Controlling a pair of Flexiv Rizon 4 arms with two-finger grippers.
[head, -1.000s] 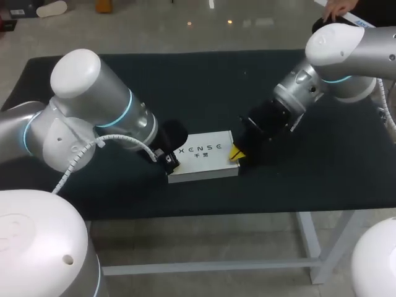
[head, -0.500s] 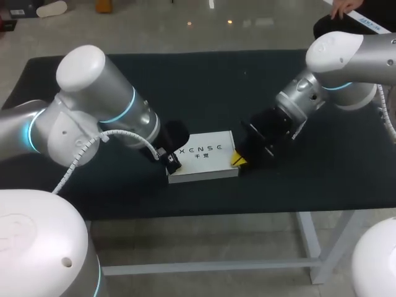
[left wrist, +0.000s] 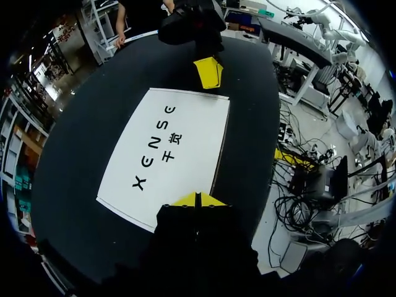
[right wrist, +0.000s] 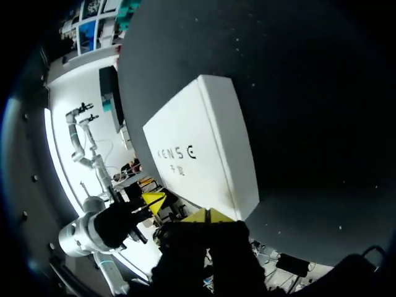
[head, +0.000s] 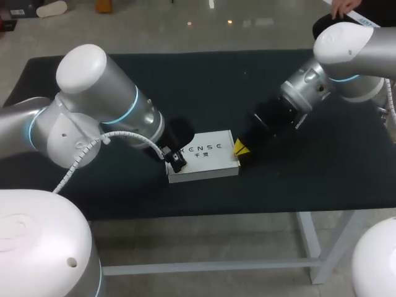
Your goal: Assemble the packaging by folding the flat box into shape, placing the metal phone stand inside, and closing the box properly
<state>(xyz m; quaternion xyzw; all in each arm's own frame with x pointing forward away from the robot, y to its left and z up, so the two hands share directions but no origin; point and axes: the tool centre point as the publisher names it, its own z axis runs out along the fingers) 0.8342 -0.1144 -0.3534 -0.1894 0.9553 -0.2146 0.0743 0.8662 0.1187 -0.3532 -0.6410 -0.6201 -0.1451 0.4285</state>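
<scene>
The white box (head: 204,158) lies closed, flat on the table (head: 247,86); its contents are hidden. The left gripper (left wrist: 197,199), tips pinched together, is at the box's left end. The right gripper (head: 240,148), likewise pinched, is at the right end. Whether either touches the box is unclear.

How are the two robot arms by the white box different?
The left arm is left of the white box, the right arm right of it. From above, the right arm's yellow tips show; the left arm's are hidden. Both have their jaws shut, holding nothing.
</scene>
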